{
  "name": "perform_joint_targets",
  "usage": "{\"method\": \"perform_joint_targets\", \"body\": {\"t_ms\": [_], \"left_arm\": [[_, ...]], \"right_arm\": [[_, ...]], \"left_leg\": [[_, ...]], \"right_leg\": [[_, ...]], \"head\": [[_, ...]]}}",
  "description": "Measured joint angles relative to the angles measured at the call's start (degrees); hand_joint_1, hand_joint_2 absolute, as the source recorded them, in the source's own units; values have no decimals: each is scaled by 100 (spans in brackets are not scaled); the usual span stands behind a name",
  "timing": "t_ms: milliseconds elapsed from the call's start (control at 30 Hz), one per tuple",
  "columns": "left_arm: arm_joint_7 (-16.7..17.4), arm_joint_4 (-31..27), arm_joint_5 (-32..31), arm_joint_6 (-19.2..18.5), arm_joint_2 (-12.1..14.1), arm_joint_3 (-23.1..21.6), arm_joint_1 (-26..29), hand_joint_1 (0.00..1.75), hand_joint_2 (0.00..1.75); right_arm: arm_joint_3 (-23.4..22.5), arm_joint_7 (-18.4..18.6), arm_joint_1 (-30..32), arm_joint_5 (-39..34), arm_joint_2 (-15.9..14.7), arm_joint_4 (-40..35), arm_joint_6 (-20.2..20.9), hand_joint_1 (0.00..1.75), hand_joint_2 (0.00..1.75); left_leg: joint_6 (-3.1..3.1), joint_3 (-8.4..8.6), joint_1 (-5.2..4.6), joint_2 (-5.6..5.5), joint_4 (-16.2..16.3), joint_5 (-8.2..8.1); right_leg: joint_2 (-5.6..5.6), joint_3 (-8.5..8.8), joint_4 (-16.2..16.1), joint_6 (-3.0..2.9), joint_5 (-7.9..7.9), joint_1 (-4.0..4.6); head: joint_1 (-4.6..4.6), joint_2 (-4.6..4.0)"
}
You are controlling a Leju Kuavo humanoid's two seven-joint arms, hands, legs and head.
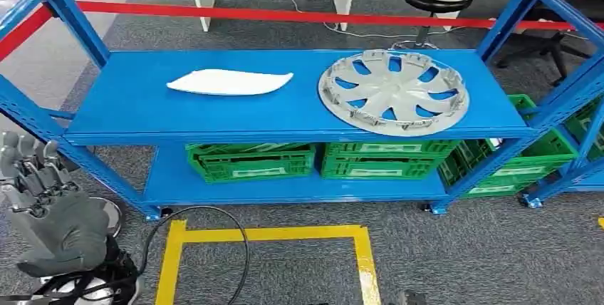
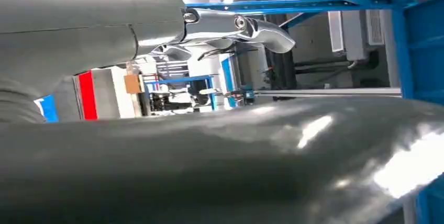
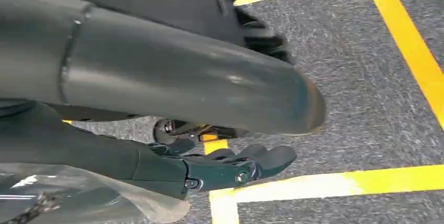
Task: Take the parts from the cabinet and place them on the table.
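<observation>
While I look down at the blue steel rack (image 1: 135,102) | silver spoked hubcap (image 1: 393,91) lies flat on top shelf, right | smooth white curved panel (image 1: 229,82) lies left of it, well apart | left hand (image 1: 43,202) raised beside rack, fingers apart, holding nothing | right hand (image 3: 230,167) over grey carpet, fingers loosely extended, empty | green slatted crates (image 1: 251,161) on lower shelf.

left hand (image 1: 44,202): raised at the lower left, fingers upright and apart, holds nothing | right hand (image 3: 173,130): hangs low, fingers loosely extended, holds nothing
</observation>
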Motion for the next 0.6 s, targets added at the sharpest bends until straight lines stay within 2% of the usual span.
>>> {"method": "perform_joint_targets", "body": {"t_ms": [33, 100, 133, 167, 267, 333, 367, 433, 467, 500, 533, 567, 600], "left_arm": [[2, 4, -7, -9, 0, -7, -1, 0, 0], [9, 7, -11, -39, 0, -13, -4, 0, 0], [9, 9, -11, -70, 0, -15, -7, 0, 0], [11, 15, -11, -92, 0, -15, -7, 0, 0], [9, 50, -11, -160, 0, -15, -19, 0, 0], [9, 53, -18, -197, -2, -15, -43, 0, 0], [9, 53, -39, -201, 0, -17, -68, 0, 0], [9, 74, -92, -201, 4, -17, -90, 0, 0], [11, 92, -118, -201, 7, -20, -90, 0, 0], [15, 107, -136, -201, 11, -22, -91, 0, 0], [15, 123, -138, -201, 11, -24, -96, 0, 0], [15, 133, -142, -201, 9, -26, -104, 0, 0], [15, 144, -146, -203, 7, -35, -119, 0, 0]], "right_arm": [[0, 26, 0, 9, 0, 0, 0, 0, 0], [0, 66, -4, 18, 0, 0, 20, 0, 0], [0, 103, -7, 18, 0, 0, 77, 0, 0], [0, 125, -14, 33, -2, 2, 162, 0, 0], [2, 144, 4, 103, 2, 18, 177, 0, 0], [4, 188, 4, 160, 26, 24, 131, 0, 0], [9, 201, -4, 186, 39, 26, 118, 0, 0], [42, 269, -13, 254, 61, 57, 79, 0, 0], [66, 319, -7, 309, 61, 61, 37, 0, 0], [92, 376, -2, 357, 61, 63, -5, 0, 0], [109, 415, 3, 387, 61, 63, -13, 0, 0], [127, 444, 4, 409, 63, 66, -13, 0, 0], [144, 455, 3, 413, 66, 66, -11, 0, 0]], "left_leg": [[2, 6, -5, -4, 1, -2], [0, 27, -14, -10, 1, -7], [-16, 32, -14, -10, 1, -17], [-47, 9, -66, -10, 36, -36], [-123, 8, -32, -7, 1, 1], [-196, 9, -30, -18, 77, -90], [-237, -93, -27, -17, 305, -242], [-286, -476, 3, -16, 1132, -626], [-297, -666, 5, -16, 1506, -734], [-300, -735, 8, -17, 1623, -708], [-295, -699, 16, -16, 1510, -568], [-284, -565, 21, -16, 1200, -327], [-266, -348, 21, -16, 709, -33]], "right_leg": [[0, 94, -222, -14, 189, 3], [-3, 568, -1215, -75, 715, 11], [-14, 778, -1656, -114, 821, 20], [-19, 871, -1808, -124, 751, 37], [3, 871, -1775, -169, 762, 61], [-9, 930, -1856, -233, 805, 4], [-13, 941, -1859, -237, 804, 2], [-20, 952, -1857, -273, 790, 6], [-19, 955, -1856, -283, 782, 6], [-15, 962, -1855, -291, 772, 6], [-8, 975, -1854, -289, 765, 6], [3, 995, -1854, -285, 753, 6], [14, 1025, -1852, -269, 734, 6]], "head": [[4, 0], [2, 0], [4, 0], [0, 0], [-4, 0], [-9, 0], [-42, 0], [-55, 0], [-59, 0], [-59, 0], [-59, 0], [-57, 0], [-59, 0]]}}
